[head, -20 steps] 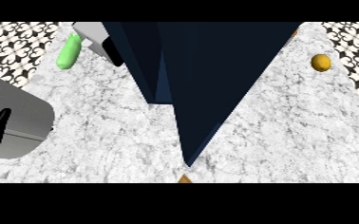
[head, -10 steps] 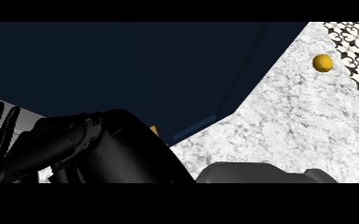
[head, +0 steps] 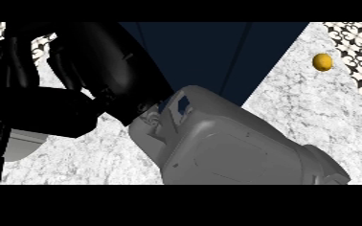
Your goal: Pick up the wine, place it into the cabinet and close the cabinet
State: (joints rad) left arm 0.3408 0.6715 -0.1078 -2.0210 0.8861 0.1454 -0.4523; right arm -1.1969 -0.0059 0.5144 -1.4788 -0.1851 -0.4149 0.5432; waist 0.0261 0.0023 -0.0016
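My right hand (head: 99, 72) fills the upper left of the head view as a large black mass, close to the camera. Its grey forearm (head: 226, 148) runs up to it from the lower right. The hand lies in front of the left part of the dark navy cabinet (head: 212, 57), which spans the top middle. No wine bottle shows anywhere; the hand and forearm hide much of the counter and whatever may be inside the hand. My left hand does not show.
A small orange round object (head: 322, 62) lies on the white marble counter (head: 304, 115) at the right, near the patterned floor. A pale grey shape (head: 17, 143) sits at the lower left edge, partly behind the hand.
One second ago the right hand and forearm already showed low in the view. The right hand and forearm have since swung up and to the left, covering the green object at the upper left.
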